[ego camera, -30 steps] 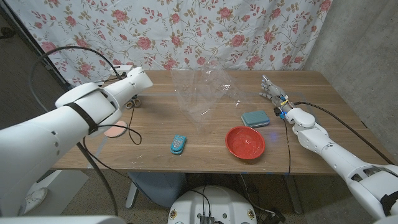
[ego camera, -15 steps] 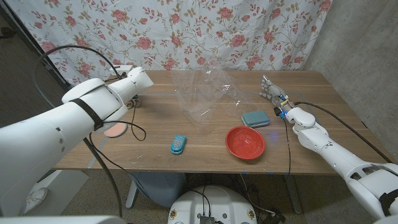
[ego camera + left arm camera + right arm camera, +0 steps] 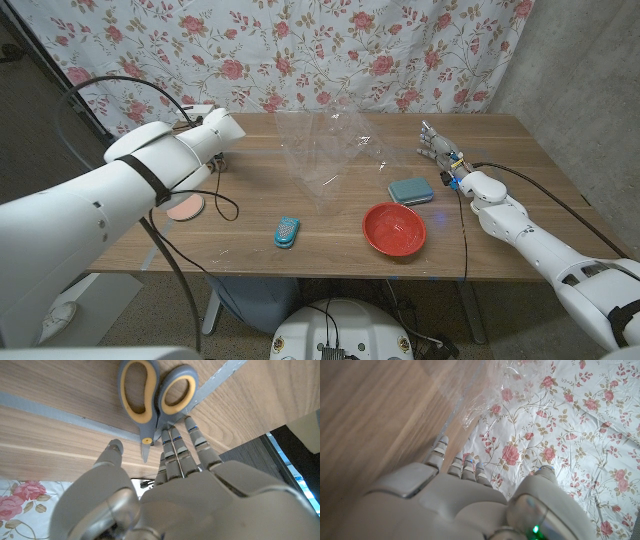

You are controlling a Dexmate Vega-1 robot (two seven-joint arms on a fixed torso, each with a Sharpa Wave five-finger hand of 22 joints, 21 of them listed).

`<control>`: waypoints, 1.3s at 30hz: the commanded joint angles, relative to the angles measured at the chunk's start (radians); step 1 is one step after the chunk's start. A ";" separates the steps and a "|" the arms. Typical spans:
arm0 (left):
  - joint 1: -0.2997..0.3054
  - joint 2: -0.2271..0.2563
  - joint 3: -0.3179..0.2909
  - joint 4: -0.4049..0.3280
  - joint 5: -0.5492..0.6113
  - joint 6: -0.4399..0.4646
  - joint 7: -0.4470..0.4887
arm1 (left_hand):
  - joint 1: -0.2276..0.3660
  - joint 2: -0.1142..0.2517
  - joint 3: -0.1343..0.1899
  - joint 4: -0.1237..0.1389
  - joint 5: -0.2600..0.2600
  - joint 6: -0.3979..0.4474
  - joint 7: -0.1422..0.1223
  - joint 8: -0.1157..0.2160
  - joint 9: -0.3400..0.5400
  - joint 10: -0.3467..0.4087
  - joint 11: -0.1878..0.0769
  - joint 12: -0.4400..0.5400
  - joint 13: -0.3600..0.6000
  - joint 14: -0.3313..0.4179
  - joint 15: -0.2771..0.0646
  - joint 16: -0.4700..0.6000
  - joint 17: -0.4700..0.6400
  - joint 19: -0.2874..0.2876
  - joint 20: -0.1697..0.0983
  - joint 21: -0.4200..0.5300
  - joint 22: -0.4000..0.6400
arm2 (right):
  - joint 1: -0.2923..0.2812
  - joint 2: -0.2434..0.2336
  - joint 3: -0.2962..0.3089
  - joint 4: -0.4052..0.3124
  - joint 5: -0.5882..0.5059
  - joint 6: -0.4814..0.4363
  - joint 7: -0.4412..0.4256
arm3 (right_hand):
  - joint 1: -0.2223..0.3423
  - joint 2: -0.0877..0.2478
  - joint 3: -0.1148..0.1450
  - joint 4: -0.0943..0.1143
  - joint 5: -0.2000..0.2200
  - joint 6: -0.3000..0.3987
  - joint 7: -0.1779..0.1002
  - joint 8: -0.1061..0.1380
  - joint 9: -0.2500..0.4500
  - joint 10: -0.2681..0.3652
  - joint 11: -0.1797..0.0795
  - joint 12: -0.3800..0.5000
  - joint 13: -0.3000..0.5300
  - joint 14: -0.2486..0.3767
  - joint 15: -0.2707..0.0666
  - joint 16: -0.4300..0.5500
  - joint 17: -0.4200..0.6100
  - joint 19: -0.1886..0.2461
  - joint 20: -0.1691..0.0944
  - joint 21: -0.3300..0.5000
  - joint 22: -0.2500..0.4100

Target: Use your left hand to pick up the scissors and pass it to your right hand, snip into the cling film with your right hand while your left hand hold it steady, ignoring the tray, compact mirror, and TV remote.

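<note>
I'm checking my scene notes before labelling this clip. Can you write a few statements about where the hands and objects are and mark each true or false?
1. The left hand has its fingertips at the handles of the scissors, which lie on the table. True.
2. The right hand holds the scissors. False: it holds nothing, fingers apart, near the table's right edge.
3. The red bowl sits nearer the front edge than the teal case. True.
4. The clear film lies flat on the table. False: it stands up as a crumpled, tented sheet.
5. The small blue remote lies inside the red bowl. False: it lies on the bare wood, to the bowl's left.
</note>
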 commanded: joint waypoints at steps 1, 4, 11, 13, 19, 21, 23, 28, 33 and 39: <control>-0.001 -0.007 0.000 0.025 -0.026 -0.064 0.023 | 0.011 0.002 0.006 0.003 0.005 -0.011 0.001 -0.001 -0.001 -0.007 0.001 -0.006 0.002 -0.007 0.002 -0.002 0.004 -0.005 -0.001 0.004 0.003 | 0.005 0.004 -0.002 0.007 0.000 -0.004 0.000 | 0.008 0.007 0.002 -0.003 -0.002 -0.010 0.005 0.001 0.003 -0.007 0.000 0.004 0.001 -0.006 0.005 0.003 0.001 -0.005 0.005 0.005 0.001; -0.001 -0.006 0.003 0.026 -0.030 -0.072 0.020 | 0.011 0.002 0.007 0.002 0.005 -0.014 0.003 0.000 -0.002 -0.009 0.001 -0.007 0.002 -0.009 0.005 -0.003 0.004 -0.005 -0.001 0.004 0.003 | 0.004 0.004 -0.002 0.007 0.000 -0.006 -0.001 | 0.008 0.007 0.002 -0.004 -0.002 -0.011 0.005 0.000 0.003 -0.007 0.000 0.004 0.001 -0.006 0.005 0.003 0.001 -0.005 0.005 0.006 0.001; -0.005 -0.005 0.034 0.033 -0.024 -0.097 -0.014 | 0.048 -0.005 0.017 -0.021 0.010 -0.006 -0.007 0.013 -0.007 -0.006 -0.007 -0.008 0.002 -0.006 0.000 -0.002 -0.001 -0.004 -0.005 0.006 0.002 | 0.003 0.004 -0.002 0.005 0.000 -0.004 -0.001 | 0.007 0.006 0.002 -0.004 -0.002 -0.011 0.006 0.001 0.003 -0.007 0.000 0.004 0.001 -0.006 0.004 0.003 0.001 -0.005 0.005 0.006 0.001; -0.004 -0.006 0.048 0.033 -0.016 -0.097 -0.017 | 0.059 -0.010 0.013 -0.019 0.010 0.035 -0.010 0.030 -0.009 0.000 -0.005 -0.005 0.001 -0.008 -0.003 0.001 0.001 -0.005 -0.006 0.008 0.002 | 0.000 0.002 -0.001 0.001 0.000 -0.005 -0.003 | 0.007 0.007 0.002 -0.004 -0.003 -0.012 0.005 0.001 0.003 -0.008 -0.001 0.004 0.001 -0.007 0.005 0.003 0.001 -0.005 0.005 0.006 0.001; -0.004 -0.006 0.046 0.032 -0.023 -0.083 -0.007 | 0.079 -0.015 0.008 -0.018 0.012 0.100 -0.019 0.050 -0.010 0.005 -0.009 -0.004 0.001 -0.009 -0.002 0.004 0.002 -0.007 -0.008 0.010 0.001 | -0.004 -0.002 0.000 -0.007 0.002 -0.009 -0.002 | 0.008 0.007 0.002 -0.004 -0.003 -0.012 0.005 0.001 0.003 -0.007 0.000 0.004 0.001 -0.007 0.005 0.003 0.001 -0.005 0.005 0.006 0.001; -0.005 -0.006 0.043 0.031 -0.027 -0.079 -0.004 | 0.092 -0.016 0.008 -0.019 0.014 0.070 -0.019 0.036 -0.011 0.001 -0.008 -0.006 0.000 -0.010 -0.003 0.005 0.002 -0.006 -0.008 0.011 0.001 | -0.005 -0.002 0.000 -0.009 0.003 -0.011 -0.003 | 0.007 0.007 0.002 -0.004 -0.003 -0.012 0.005 0.001 0.003 -0.007 0.000 0.004 0.001 -0.007 0.005 0.003 0.001 -0.005 0.005 0.006 0.001; -0.005 -0.005 0.040 0.031 -0.030 -0.079 0.000 | 0.097 -0.015 0.009 -0.020 0.015 0.059 -0.017 0.031 -0.011 -0.001 -0.010 -0.007 0.000 -0.010 -0.004 0.006 0.002 -0.006 -0.008 0.012 0.001 | -0.006 -0.002 -0.001 -0.010 0.003 -0.013 -0.002 | 0.007 0.007 0.002 -0.004 -0.003 -0.012 0.005 0.001 0.003 -0.007 0.001 0.004 0.001 -0.007 0.006 0.003 0.001 -0.005 0.005 0.006 0.001; -0.002 -0.005 0.031 0.030 -0.037 -0.085 0.012 | 0.143 -0.014 0.016 -0.025 0.025 -0.012 -0.004 0.006 -0.015 0.001 -0.018 -0.008 0.000 -0.009 -0.006 0.008 0.000 -0.005 -0.009 0.016 0.000 | -0.008 -0.003 -0.002 -0.015 0.003 -0.017 -0.003 | 0.006 0.007 0.003 -0.004 -0.003 -0.012 0.005 0.001 0.004 -0.008 0.000 0.004 0.001 -0.007 0.005 0.003 0.002 -0.005 0.005 0.006 0.001; 0.003 -0.006 0.022 0.030 -0.044 -0.090 0.026 | 0.189 -0.010 0.020 -0.024 0.035 -0.112 0.011 -0.007 -0.017 0.016 -0.028 -0.005 0.002 0.000 -0.016 0.016 0.002 -0.001 -0.013 0.022 0.000 | -0.010 -0.004 -0.001 -0.019 0.004 -0.019 -0.004 | 0.007 0.006 0.002 -0.004 -0.003 -0.012 0.006 0.002 0.004 -0.007 0.000 0.004 0.001 -0.007 0.005 0.003 0.001 -0.005 0.005 0.006 0.001; 0.012 -0.008 0.007 0.030 -0.057 -0.102 0.045 | 0.235 -0.003 0.030 -0.029 0.045 -0.162 0.015 -0.001 -0.018 0.029 -0.041 -0.002 0.004 -0.001 -0.022 0.017 0.002 0.000 -0.016 0.027 0.000 | -0.019 -0.011 0.001 -0.037 0.006 -0.028 -0.008 | 0.007 0.007 0.003 -0.005 -0.003 -0.009 0.005 0.003 0.004 -0.008 0.000 0.004 0.001 -0.007 0.006 0.003 0.001 -0.005 0.005 0.006 0.001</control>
